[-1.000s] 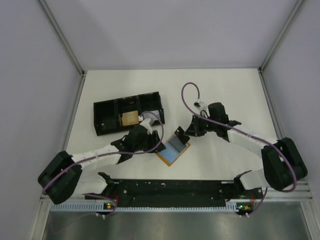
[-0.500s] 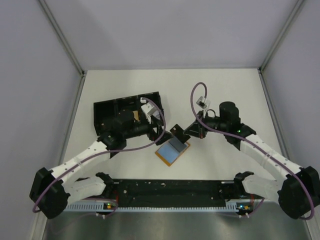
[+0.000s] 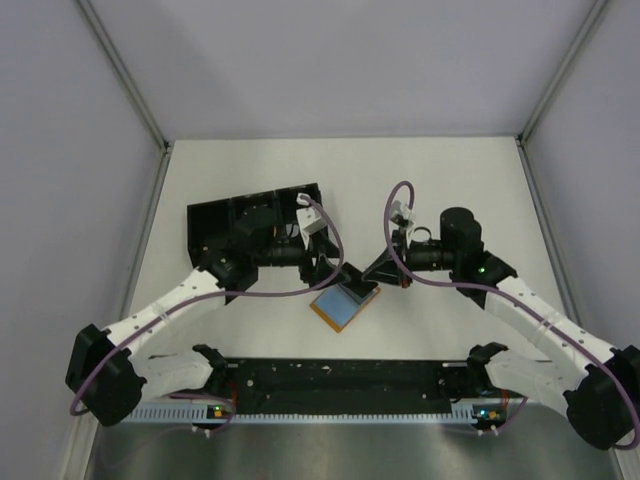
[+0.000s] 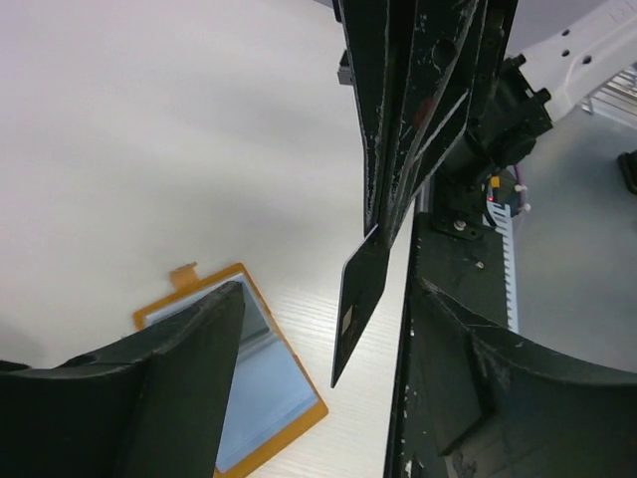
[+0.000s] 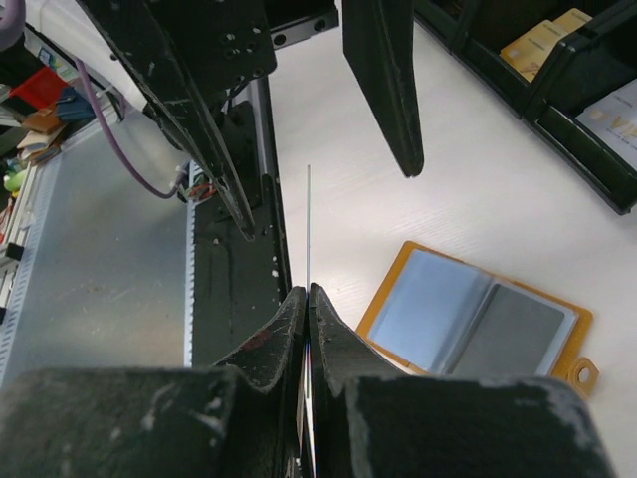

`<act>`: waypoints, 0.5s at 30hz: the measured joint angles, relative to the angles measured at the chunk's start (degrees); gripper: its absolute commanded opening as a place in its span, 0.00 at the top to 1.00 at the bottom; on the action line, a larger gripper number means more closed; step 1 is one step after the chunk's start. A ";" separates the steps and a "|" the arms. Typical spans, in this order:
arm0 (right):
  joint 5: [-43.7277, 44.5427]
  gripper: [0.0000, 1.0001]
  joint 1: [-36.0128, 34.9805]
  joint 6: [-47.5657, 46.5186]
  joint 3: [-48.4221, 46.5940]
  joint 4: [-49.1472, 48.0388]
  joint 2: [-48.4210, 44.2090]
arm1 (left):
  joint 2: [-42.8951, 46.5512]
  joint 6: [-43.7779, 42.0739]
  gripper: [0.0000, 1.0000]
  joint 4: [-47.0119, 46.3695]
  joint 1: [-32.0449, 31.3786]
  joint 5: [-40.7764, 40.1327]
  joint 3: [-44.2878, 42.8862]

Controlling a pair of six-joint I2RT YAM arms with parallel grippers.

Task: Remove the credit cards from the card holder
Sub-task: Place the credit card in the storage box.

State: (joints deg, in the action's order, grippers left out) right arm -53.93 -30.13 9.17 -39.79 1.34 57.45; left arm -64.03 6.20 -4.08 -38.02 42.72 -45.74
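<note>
Now, left gripper (image 3: pixel 325 268): up from the card holder, where it was a second ago; spread wide, one finger on either side of the held card (image 4: pixel 358 299), touching nothing.
Right gripper (image 5: pixel 309 299): higher than it was, pinched tight on one end of that card.
Held card: upright, thin, dark-faced with a small chip mark; clear of the table.
Card holder (image 5: pixel 468 314): unmoved, open and flat on the table just beside both grippers; orange-tan rim, two pale blue-grey faces, small tab at one edge.
</note>
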 measured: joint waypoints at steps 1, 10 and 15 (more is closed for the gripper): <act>-0.20 1.00 -0.02 -0.07 0.00 -0.04 -0.15 | -0.35 -0.20 0.37 0.37 0.00 0.70 -0.13; -0.68 0.96 -0.07 -0.59 0.26 -0.79 -0.50 | -3.41 -0.17 1.00 2.34 0.00 8.33 -1.22; 1.44 0.49 -0.13 -0.66 0.94 -1.51 -0.81 | -3.19 0.39 1.00 2.78 0.87 7.52 -1.22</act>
State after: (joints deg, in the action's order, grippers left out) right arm -52.49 -30.26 8.51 -38.85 -0.16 56.64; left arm -67.22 6.59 -1.30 -37.15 50.24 -46.96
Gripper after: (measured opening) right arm 0.287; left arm 0.011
